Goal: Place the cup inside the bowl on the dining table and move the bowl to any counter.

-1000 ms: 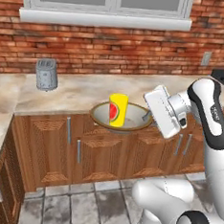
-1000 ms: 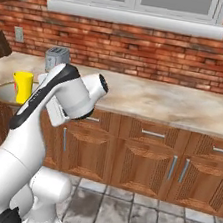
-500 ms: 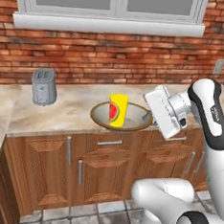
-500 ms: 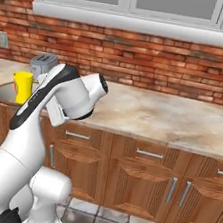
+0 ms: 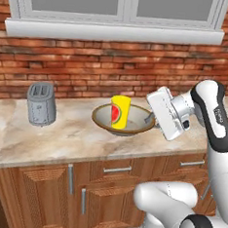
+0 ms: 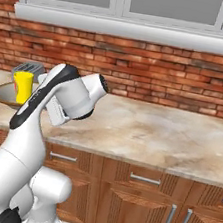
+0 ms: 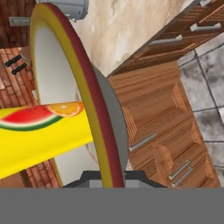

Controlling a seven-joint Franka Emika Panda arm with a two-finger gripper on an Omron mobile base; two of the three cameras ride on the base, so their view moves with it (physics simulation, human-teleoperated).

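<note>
Gripper [image 5: 149, 120] jaws sit narrowed on the right-hand rim of the wide, shallow tan-grey bowl with its darker brown rim [image 5: 127, 127] — the hand view shows that rim [image 7: 94, 113] running between the fingertips. At centre frame in the left base view, the small yellow tumbler with a watermelon mark [image 5: 119, 111] stands upright inside the bowl, over the beige marble-patterned counter [image 5: 79, 140] beside a grey metal toaster [image 5: 41, 103]. Judging from this, the bowl lies left of the hand, so setting down means straight down — whether it already touches the counter I cannot tell.

We see open counter [image 5: 75, 137] right of the toaster [image 5: 41, 103]; the brick wall [image 5: 90, 70] stands close behind the bowl [image 5: 105, 121].
</note>
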